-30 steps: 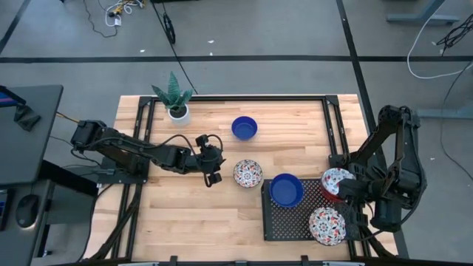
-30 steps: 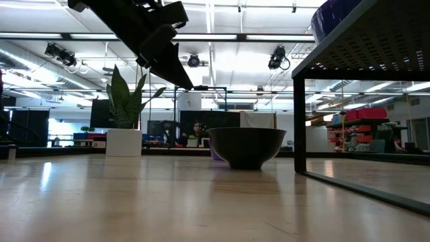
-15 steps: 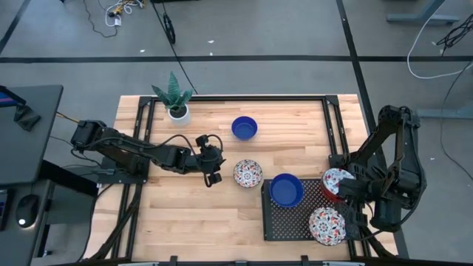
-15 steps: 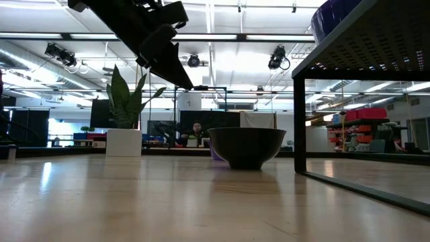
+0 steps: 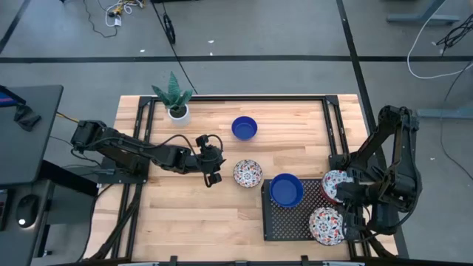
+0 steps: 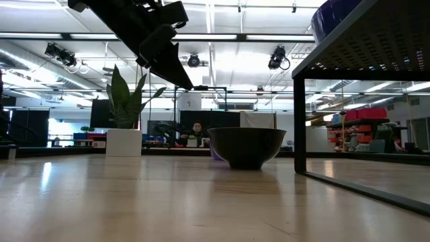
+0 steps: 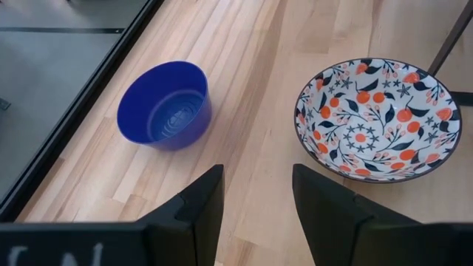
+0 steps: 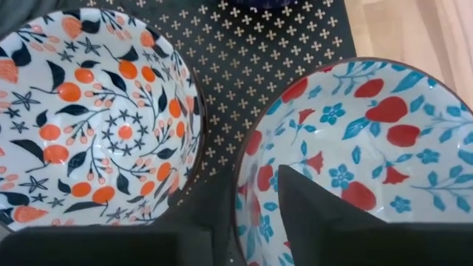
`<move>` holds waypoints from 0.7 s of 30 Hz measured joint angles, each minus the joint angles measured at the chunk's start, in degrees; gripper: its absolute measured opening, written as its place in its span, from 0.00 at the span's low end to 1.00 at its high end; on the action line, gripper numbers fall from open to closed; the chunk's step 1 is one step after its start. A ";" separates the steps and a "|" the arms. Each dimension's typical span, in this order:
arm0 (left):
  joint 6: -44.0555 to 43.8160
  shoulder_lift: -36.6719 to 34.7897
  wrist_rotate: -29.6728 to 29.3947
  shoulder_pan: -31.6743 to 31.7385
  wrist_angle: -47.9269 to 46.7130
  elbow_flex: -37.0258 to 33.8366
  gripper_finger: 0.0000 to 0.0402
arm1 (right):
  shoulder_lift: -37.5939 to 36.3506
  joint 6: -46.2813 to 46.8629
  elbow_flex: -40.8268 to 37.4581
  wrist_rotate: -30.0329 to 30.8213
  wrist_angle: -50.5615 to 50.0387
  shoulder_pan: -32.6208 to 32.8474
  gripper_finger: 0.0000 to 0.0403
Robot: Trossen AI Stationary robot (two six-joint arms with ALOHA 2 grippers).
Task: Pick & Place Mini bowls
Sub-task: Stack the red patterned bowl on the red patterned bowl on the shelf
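The right tool sits at the right end of a black perforated metal rack, its fingers opening around the rim of a white mini bowl with red and blue flowers; in the right wrist view one finger lies inside that bowl. Just beside it on the rack rests a white mini bowl patterned with orange fruit and dark leaves. A glossy cobalt blue mini bowl sits at the rack's left end.

The left tool hovers over the wooden bench with its fingers narrowly apart and nothing between them. Near it stands another orange-patterned mini bowl, just left of the rack. A second cobalt blue mini bowl sits farther back on the bench. A green plant in a white pot stands at the back left corner.
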 joint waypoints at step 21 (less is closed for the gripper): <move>0.11 0.00 0.00 0.00 0.00 0.00 0.41 | -3.93 1.40 0.00 -0.32 4.83 -0.04 0.38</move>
